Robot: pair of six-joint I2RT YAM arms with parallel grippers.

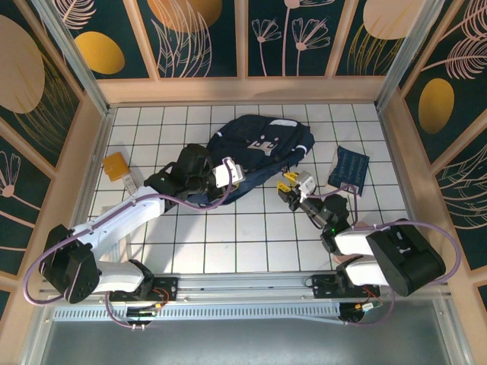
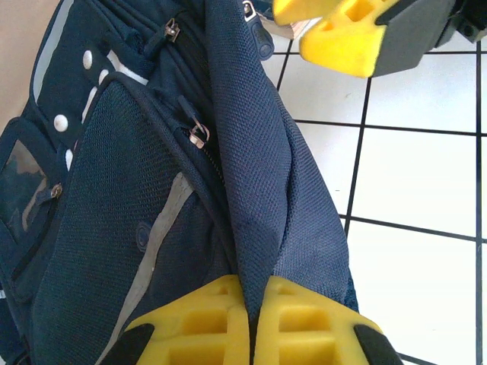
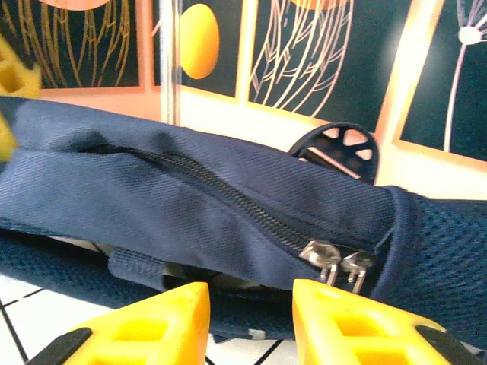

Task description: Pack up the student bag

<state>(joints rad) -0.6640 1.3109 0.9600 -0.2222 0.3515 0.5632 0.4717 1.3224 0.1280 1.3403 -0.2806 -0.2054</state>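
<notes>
Navy fabric from above: we count one student bag [image 1: 266,141] on the desk [image 1: 243,236], far-centre, one patterned pouch [image 1: 348,169] right of it, one orange packet [image 1: 116,165] left, and bare tiles nearer the arms. Left wrist: the left gripper [image 2: 253,323] has its jaws closed on a bag fold. Right wrist: the right gripper [image 3: 251,319] shows jaws apart before two zipper pulls [image 3: 335,262].

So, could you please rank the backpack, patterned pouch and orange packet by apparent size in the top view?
Largest: navy backpack
Middle: blue patterned pouch
Smallest: orange packet
</notes>
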